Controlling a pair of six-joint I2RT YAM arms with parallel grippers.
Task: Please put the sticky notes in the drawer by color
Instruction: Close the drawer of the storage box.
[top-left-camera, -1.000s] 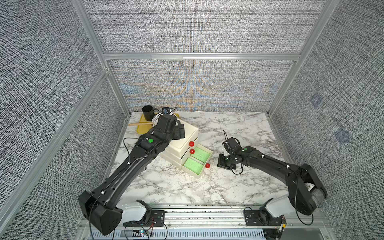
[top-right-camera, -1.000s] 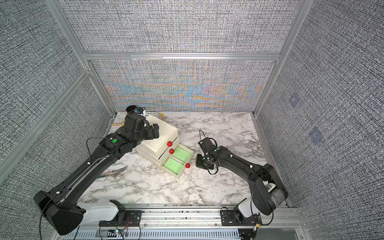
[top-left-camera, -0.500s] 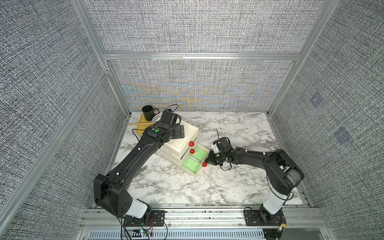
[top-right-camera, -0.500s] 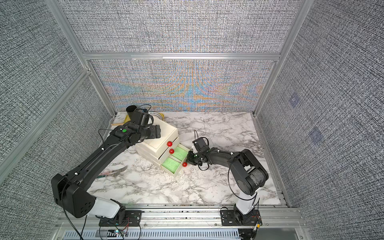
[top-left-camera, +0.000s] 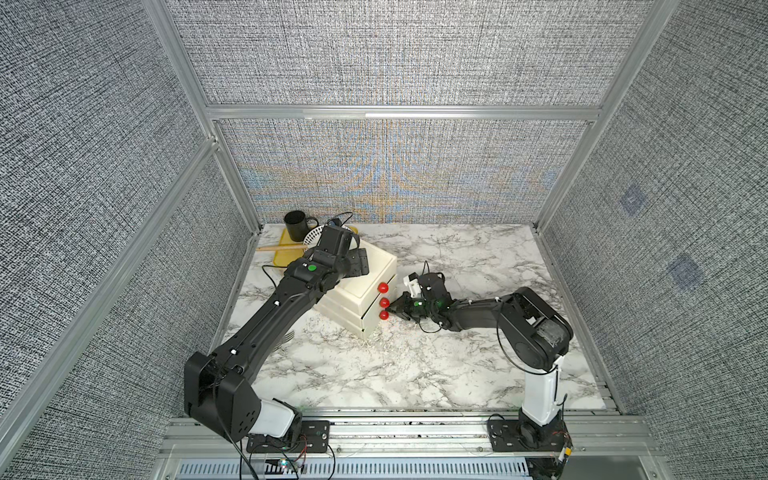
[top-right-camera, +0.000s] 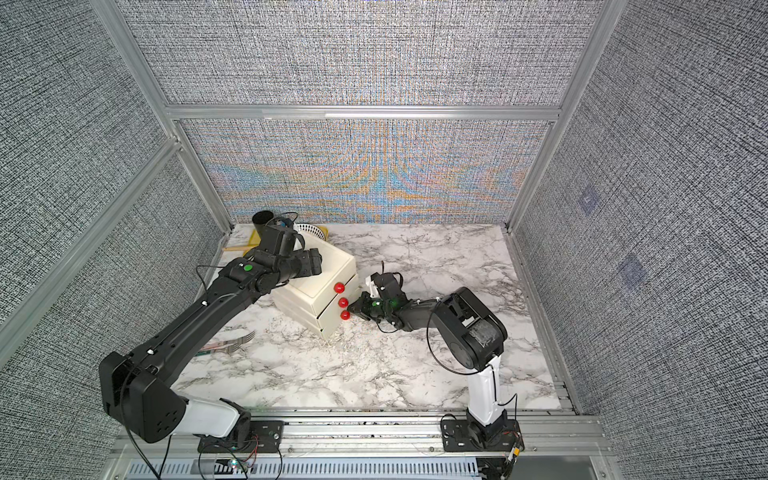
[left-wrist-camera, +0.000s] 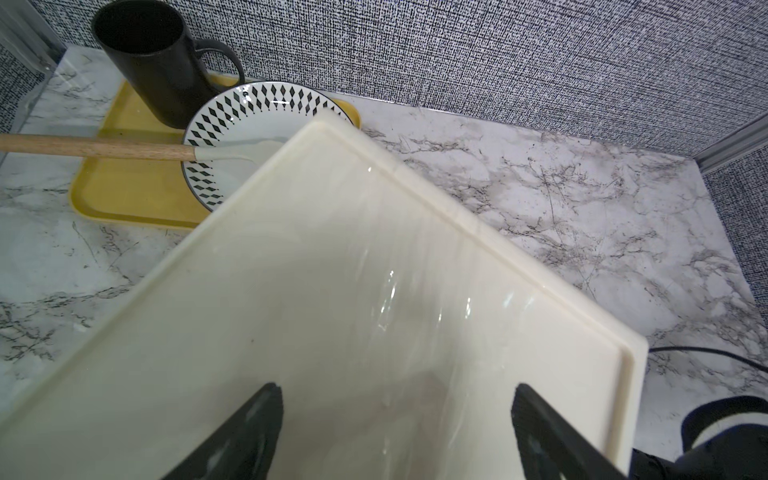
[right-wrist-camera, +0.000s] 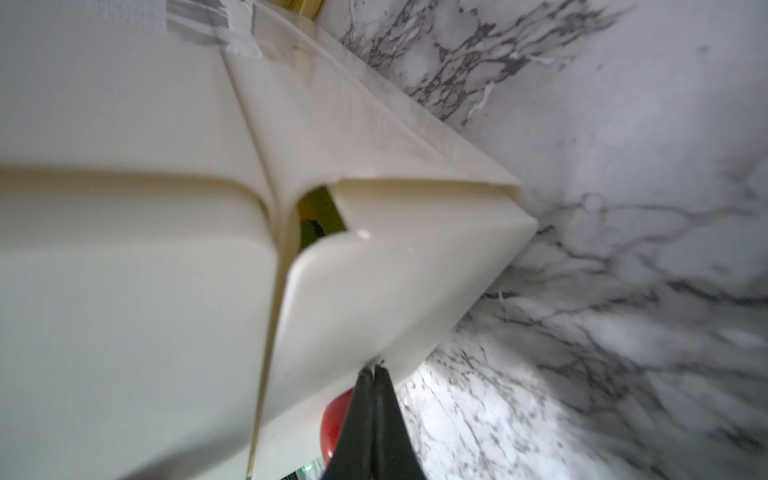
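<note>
Gap nearly closed

Sticky notes (right-wrist-camera: 321, 208) show only as a green sliver inside the drawer (top-left-camera: 361, 286). The right gripper (top-left-camera: 392, 310), jaws pinched together, points straight at its front, touching beside a red knob (right-wrist-camera: 334, 419). The left gripper (left-wrist-camera: 395, 390), spread wide, hangs over the top.

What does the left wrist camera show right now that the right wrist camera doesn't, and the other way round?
Left wrist only: the left hand, open over the cabinet top. Beyond it are a black mug, a patterned plate, a wooden-handled spatula and a yellow tray.
Right wrist only: the right hand, shut, its tips at a drawer front's edge beside a red knob. There is also a sliver of green in a gap at a drawer corner.
Both: the cream cabinet and the marble table.
</note>
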